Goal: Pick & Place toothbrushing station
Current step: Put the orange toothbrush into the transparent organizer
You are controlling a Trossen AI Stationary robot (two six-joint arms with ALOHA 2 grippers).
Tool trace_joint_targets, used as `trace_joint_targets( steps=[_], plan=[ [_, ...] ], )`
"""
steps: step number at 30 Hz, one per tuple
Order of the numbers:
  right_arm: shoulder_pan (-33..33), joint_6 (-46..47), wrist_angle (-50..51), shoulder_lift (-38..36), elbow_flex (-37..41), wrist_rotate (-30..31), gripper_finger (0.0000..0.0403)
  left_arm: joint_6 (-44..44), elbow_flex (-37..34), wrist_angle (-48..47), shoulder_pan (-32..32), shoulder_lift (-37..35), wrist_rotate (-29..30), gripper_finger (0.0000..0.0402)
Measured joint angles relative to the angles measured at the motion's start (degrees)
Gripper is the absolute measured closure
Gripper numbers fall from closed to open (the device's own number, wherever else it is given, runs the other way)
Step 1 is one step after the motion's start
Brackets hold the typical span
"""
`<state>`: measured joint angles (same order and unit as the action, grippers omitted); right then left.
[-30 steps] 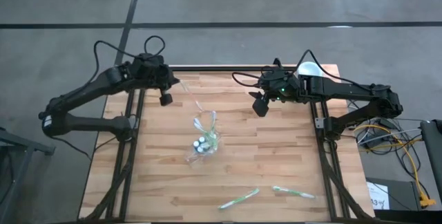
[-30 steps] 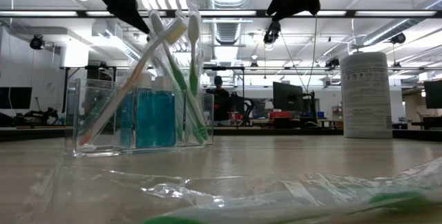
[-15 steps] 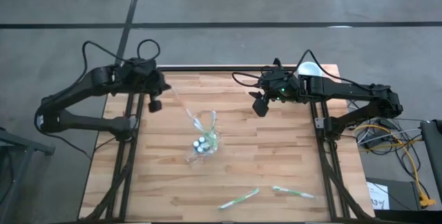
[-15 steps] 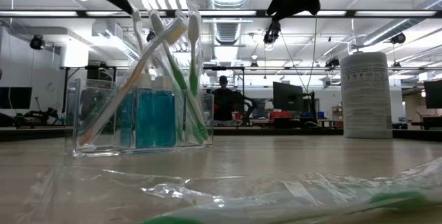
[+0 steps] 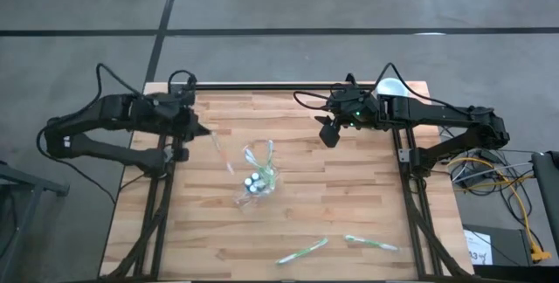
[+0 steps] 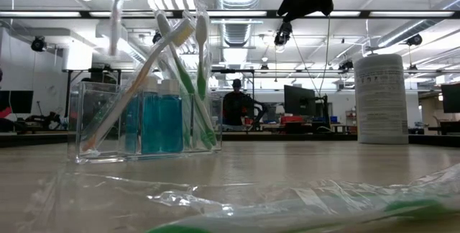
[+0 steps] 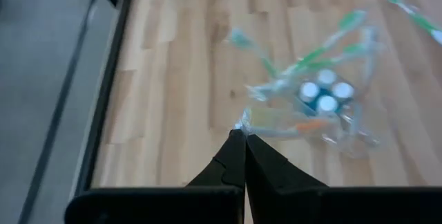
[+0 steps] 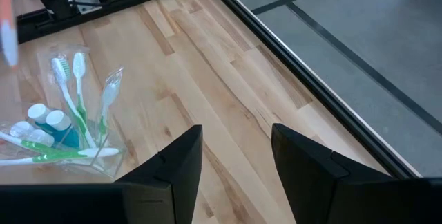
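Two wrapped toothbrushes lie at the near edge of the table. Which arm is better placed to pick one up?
Probably the right. Its gripper is open and empty. The left gripper is shut on a wrapped toothbrush. Both wrapped toothbrushes lie toward the right arm's side.

— What colours are on the table [image 5: 349, 204]?

— Pale wood planks in a striped grain, framed by black rails. The clear holder [image 6: 144, 121] carries blue bottles [image 6: 161, 121] with white caps, plus toothbrushes [image 6: 188, 67] in white and green – one orange-tipped.

— And loose ones?

— Two wrapped toothbrushes [image 5: 303, 250], green and white, lie on the wood. A white canister [image 6: 382, 98] stands at the back.

— The arms?

— Both black; the right gripper [image 8: 231, 158] dark, the left gripper [image 7: 239, 156] too
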<state>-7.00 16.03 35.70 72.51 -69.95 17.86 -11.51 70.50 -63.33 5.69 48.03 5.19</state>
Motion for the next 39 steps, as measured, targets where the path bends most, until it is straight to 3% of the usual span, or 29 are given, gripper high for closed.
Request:
trace_joint_targets(
  steps=[16, 30, 39],
  plan=[
    [0.00, 0.00, 0.00, 0.00, 0.00, 0.00, 0.0234, 3.02, -6.55, 7.34, -12.15, 4.89, 0.22, 0.0401],
    [0.00, 0.00, 0.00, 0.00, 0.00, 0.00, 0.0234, 4.11, -11.66, 12.40, -13.09, 9.63, 0.50, 0.0401],
    [0.01, 0.00, 0.00, 0.00, 0.00, 0.00, 0.0234, 13.31, -12.85, 12.79, -13.18, 10.01, 0.31, 0.0398]
  ],
)
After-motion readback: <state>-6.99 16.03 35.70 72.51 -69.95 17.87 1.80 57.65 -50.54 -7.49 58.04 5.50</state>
